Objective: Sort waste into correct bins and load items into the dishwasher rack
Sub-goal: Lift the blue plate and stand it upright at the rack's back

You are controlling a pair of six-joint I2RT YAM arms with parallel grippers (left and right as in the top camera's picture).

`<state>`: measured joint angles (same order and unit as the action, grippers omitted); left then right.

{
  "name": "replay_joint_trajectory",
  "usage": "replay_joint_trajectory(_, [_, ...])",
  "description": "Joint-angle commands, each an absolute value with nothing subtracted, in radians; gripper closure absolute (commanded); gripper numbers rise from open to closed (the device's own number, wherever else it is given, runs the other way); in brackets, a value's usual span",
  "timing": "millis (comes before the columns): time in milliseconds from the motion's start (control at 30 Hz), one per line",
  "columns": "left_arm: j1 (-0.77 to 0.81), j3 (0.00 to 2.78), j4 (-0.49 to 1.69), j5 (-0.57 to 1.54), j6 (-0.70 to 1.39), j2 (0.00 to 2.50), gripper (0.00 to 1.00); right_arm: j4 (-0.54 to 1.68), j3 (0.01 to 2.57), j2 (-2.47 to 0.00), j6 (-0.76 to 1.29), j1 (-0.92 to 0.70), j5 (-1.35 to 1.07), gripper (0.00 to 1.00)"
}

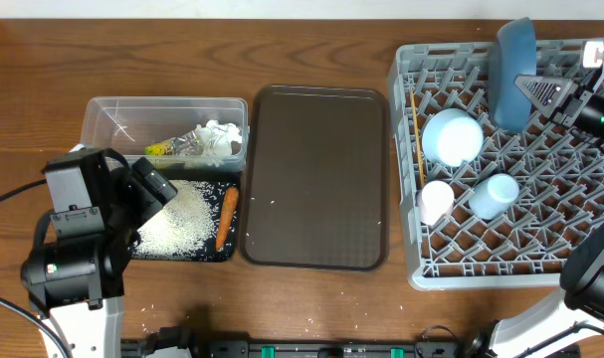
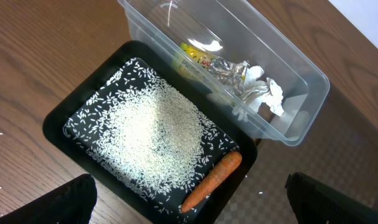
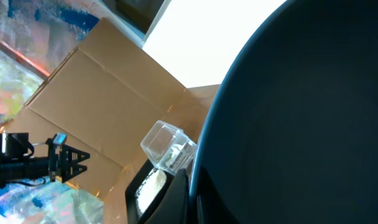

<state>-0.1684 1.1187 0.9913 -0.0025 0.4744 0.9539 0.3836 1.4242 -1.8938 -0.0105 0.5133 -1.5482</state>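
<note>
The blue plate (image 1: 511,70) stands on edge in the grey dishwasher rack (image 1: 540,254) at its far side, and my right gripper (image 1: 542,91) is shut on its rim. In the right wrist view the plate (image 3: 301,112) fills the right side, with one dark finger (image 3: 179,199) pressed against its edge. A pale blue bowl (image 1: 453,137), a white-pink cup (image 1: 436,202), a light blue cup (image 1: 494,195) and chopsticks (image 1: 417,134) lie in the rack. My left gripper (image 2: 192,200) hangs open above the black tray (image 2: 58,118), which holds rice (image 2: 151,140) and a carrot (image 2: 213,180). Crumpled paper (image 2: 263,93) and a wrapper (image 2: 198,59) sit in the clear tub (image 2: 301,127).
A dark brown serving tray (image 1: 316,179) lies between the bins and the rack. A few rice grains are scattered on it and on the wooden table near the front edge. A cardboard box (image 3: 95,106) shows beyond the table in the right wrist view.
</note>
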Motion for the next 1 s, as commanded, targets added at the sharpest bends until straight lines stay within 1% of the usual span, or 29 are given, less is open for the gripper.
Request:
replay_joint_trajectory(0, [-0.174, 1.123, 0.994, -0.004, 0.476, 0.953, 0.01, 0.392, 1.427, -1.907, 0.044, 0.496, -1.56, 0.99])
replay_joint_trajectory(500, [-0.174, 1.123, 0.994, -0.004, 0.476, 0.953, 0.01, 0.377, 1.427, -1.908, 0.059, 0.459, -1.56, 0.99])
replay_joint_trajectory(967, [-0.174, 1.123, 0.994, -0.004, 0.476, 0.953, 0.01, 0.45, 1.427, -1.908, 0.059, 0.596, -1.56, 0.99])
